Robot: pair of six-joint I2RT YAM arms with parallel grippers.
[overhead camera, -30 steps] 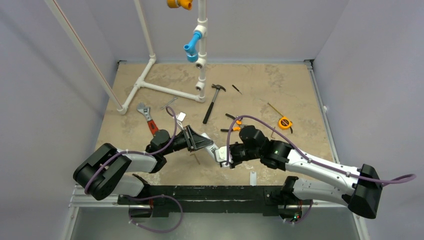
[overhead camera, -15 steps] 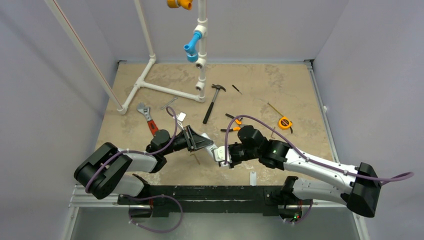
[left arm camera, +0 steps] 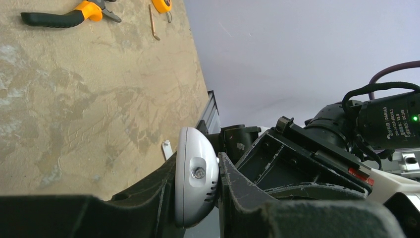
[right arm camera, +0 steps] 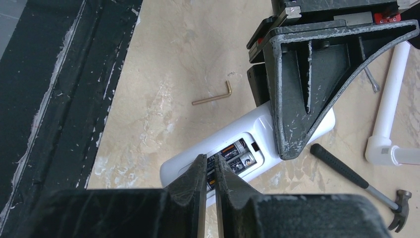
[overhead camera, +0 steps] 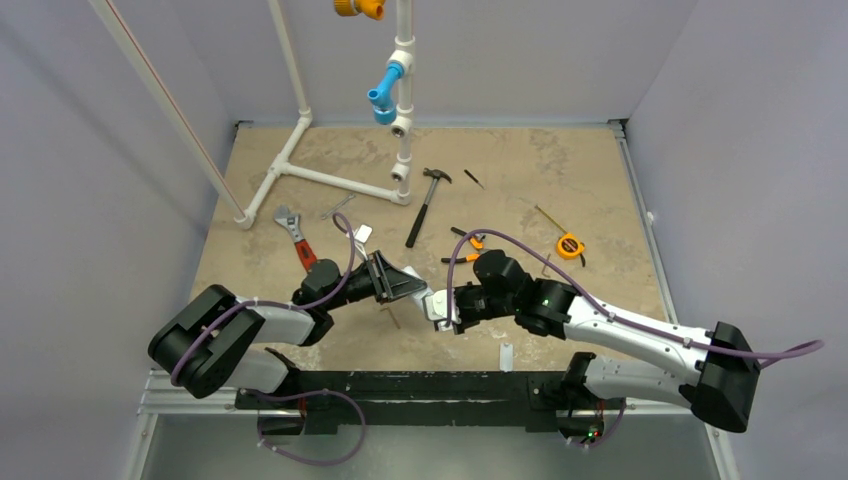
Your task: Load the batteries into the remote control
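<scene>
My left gripper [overhead camera: 402,286] is shut on the white remote control [overhead camera: 433,303] and holds it above the table. In the left wrist view the remote's rounded end [left arm camera: 195,183] sits clamped between the jaws of the left gripper [left arm camera: 196,164]. In the right wrist view the remote [right arm camera: 184,166] lies back-up with its compartment open, and two batteries [right arm camera: 239,154] lie side by side inside. My right gripper [right arm camera: 210,162] is shut, with its tips right over the batteries' near ends. It also shows in the top view [overhead camera: 450,310].
A small white battery-cover strip [overhead camera: 506,356] lies near the front edge. A hex key [right arm camera: 213,95] lies under the left gripper. A hammer [overhead camera: 425,205], pliers [overhead camera: 465,245], tape measure [overhead camera: 570,245], wrench [overhead camera: 297,240] and PVC pipe frame [overhead camera: 330,178] lie further back.
My right arm has crept slightly left toward the remote. The left arm and the remote have held still.
</scene>
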